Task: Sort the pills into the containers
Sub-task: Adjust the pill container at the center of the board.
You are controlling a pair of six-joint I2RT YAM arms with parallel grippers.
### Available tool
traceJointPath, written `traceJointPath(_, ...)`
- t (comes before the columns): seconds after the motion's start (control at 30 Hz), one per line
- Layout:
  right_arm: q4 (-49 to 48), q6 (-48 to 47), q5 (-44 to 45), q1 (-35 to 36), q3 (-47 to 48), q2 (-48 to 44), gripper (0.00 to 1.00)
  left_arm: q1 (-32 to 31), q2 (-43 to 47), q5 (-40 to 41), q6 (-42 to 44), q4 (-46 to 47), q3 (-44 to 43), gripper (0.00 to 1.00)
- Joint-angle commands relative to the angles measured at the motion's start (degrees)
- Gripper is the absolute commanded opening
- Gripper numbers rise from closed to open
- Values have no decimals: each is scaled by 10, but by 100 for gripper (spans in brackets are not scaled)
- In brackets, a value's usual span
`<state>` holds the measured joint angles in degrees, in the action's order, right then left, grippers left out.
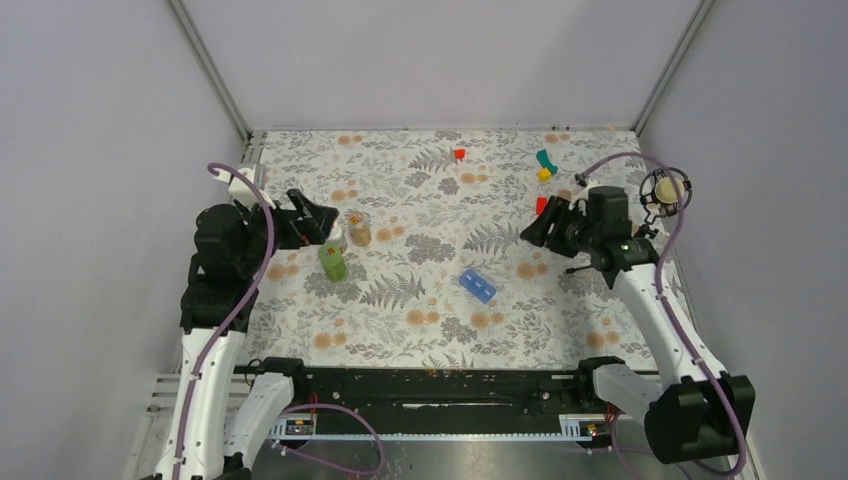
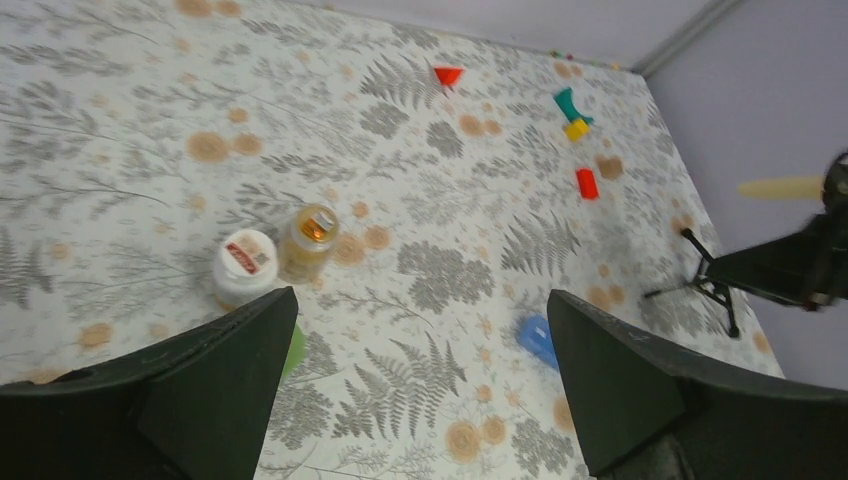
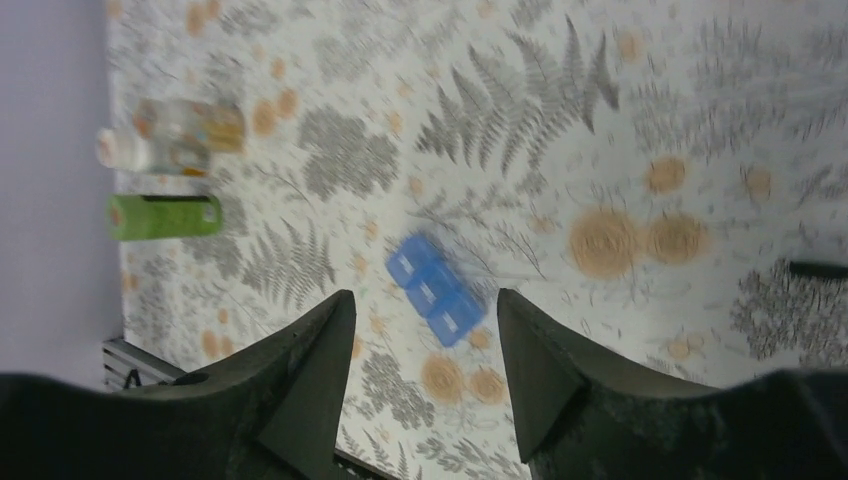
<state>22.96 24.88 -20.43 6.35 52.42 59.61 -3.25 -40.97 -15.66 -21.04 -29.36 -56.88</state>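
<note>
The blue pill box of square containers lies on the floral table, right of centre, lids down. A white bottle and a clear amber bottle stand at the left, with a green bottle upright beside them. No loose pills show. My left gripper hovers wide open just left of the bottles; its wrist view shows the white bottle, the amber bottle and the pill box. My right gripper hangs open and empty above the table, up and right of the pill box.
Small red blocks, a teal piece and a yellow piece lie at the back right. Walls enclose the table on three sides. The black rail with the arm bases runs along the near edge.
</note>
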Motion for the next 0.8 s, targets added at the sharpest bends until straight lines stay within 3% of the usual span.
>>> traceJointPath(0.0,-61,15,49,34,-71,18,58,-4,-22,-116,-26,54,30,99)
traceJointPath(0.07,-96,23,59,45,-97,32,54,-28,-26,-131,-38,70,63,99)
traceJointPath(0.23,-132,41,83,77,-120,85,38,-142,-30,-57,-67,88,116,97)
traceJointPath(0.4,-167,41,113,92,-129,160,24,-251,-68,4,-135,121,154,82)
traceJointPath(0.53,-189,27,100,104,-130,214,20,-299,-107,23,-180,175,186,68)
traceJointPath(0.77,-205,29,46,134,-136,266,20,-328,-157,60,-205,217,206,67)
